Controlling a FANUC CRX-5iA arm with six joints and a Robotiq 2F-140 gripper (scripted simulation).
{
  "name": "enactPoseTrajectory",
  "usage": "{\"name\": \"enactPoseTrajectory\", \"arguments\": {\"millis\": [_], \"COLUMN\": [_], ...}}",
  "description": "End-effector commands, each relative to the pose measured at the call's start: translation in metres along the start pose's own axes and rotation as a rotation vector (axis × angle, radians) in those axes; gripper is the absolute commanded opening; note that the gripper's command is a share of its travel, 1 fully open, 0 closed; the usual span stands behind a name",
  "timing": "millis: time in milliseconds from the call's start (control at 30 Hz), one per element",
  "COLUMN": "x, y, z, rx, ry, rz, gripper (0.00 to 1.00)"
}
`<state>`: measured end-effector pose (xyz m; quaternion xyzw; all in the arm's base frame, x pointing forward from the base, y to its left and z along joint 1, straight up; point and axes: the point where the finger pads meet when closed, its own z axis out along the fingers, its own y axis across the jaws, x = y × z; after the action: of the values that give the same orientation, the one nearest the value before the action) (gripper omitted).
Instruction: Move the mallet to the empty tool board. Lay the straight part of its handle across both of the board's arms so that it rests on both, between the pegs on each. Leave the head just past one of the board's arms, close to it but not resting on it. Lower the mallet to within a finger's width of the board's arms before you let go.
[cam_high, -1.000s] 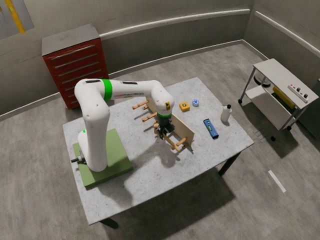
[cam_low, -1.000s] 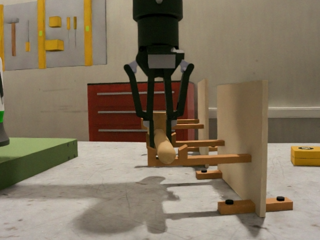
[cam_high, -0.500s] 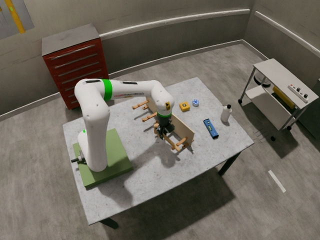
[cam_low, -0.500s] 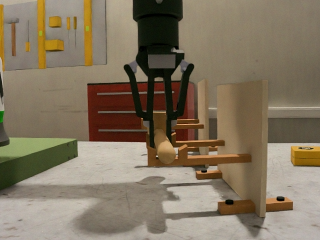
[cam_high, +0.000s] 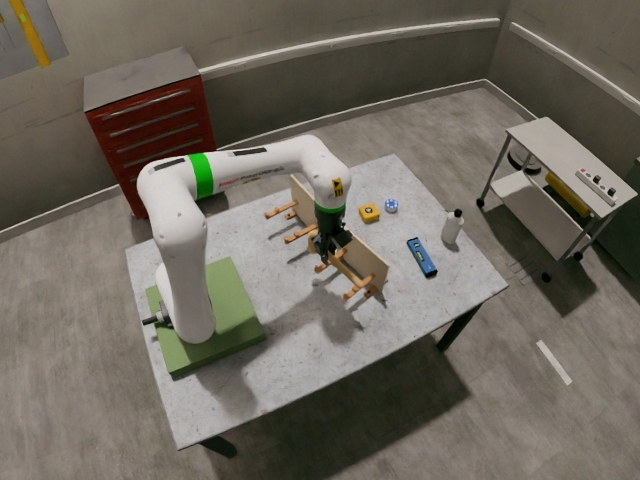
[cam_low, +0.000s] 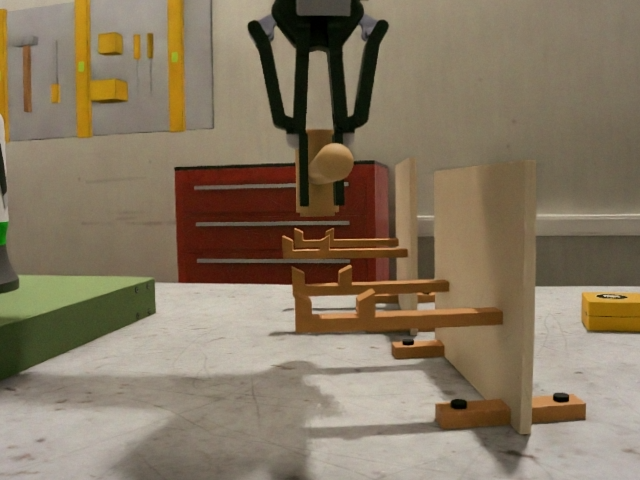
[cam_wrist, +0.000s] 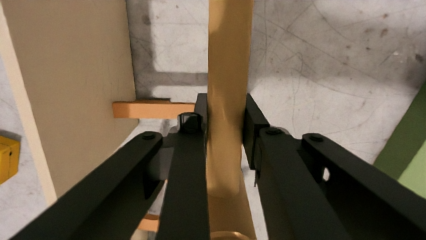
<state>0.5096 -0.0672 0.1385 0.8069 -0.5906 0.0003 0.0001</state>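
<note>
My gripper is shut on the wooden mallet and holds it level, well above the table and above all the board arms. The handle's rounded end faces the exterior view, with the square head behind it. In the wrist view the fingers clamp the handle. In the top view the gripper and mallet hang over the nearer tool board, above its two pegged arms. The farther tool board has two bare arms.
A yellow box, a small blue-white disc, a white bottle and a blue level lie behind the boards. The arm's green base is at the table's left. A red cabinet and a cart stand off the table.
</note>
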Motion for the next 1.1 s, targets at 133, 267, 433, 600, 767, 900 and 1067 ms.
{"name": "enactPoseTrajectory", "arguments": {"millis": [133,267,433,600,767,900,1067], "x": [-0.051,-0.090,-0.139,-0.185,-0.229,-0.268,-0.306], "y": [-0.015,-0.023,-0.028,-0.028,-0.024,-0.017,-0.007], "z": [-0.005,-0.007,-0.010,-0.013,-0.015,-0.017,-0.020], "rx": [0.000,0.000,0.000,0.000,0.000,0.000,0.000], "ry": [0.000,0.000,0.000,-0.001,-0.001,-0.001,-0.001], "rz": [0.000,0.000,0.000,0.000,0.000,0.000,0.000], "gripper": [0.10,0.10,0.10,0.10,0.10,0.10,0.10]}}
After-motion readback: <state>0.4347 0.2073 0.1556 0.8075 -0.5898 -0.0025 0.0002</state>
